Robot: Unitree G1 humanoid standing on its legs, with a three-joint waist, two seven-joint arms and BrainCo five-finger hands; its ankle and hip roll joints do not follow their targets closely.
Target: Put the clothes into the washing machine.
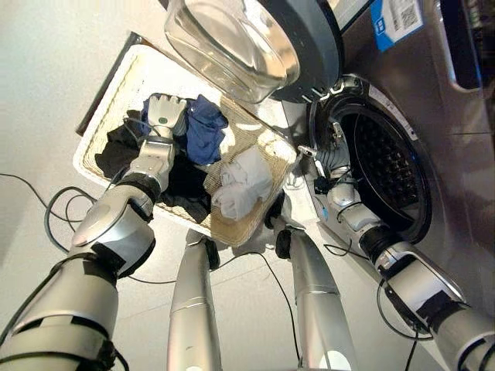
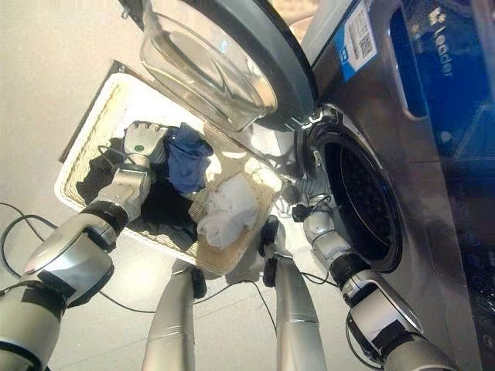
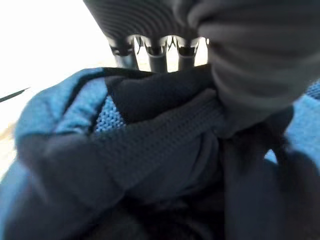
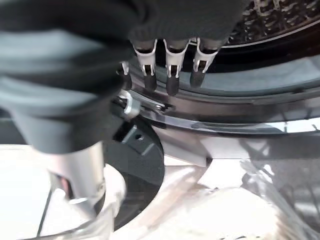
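The clothes lie in a shallow white wicker basket (image 1: pixel 116 85) on the floor beside the washing machine (image 1: pixel 433 100): a dark blue knitted garment (image 1: pixel 203 127) near the middle, a crumpled white garment (image 1: pixel 241 182) toward the machine, and black garments (image 1: pixel 182 185) beneath and around them. The left hand (image 1: pixel 164 114) is down in the basket on the blue garment; its wrist view shows ribbed dark-blue fabric with lighter blue panels bunched against the palm, fingers reaching over the fold, but whether they grip it cannot be told. The machine's round door (image 1: pixel 255 39) stands swung open above the basket. The right hand (image 1: pixel 331 158) is at the rim of the drum opening (image 1: pixel 383 166), fingers extended and relaxed, holding nothing.
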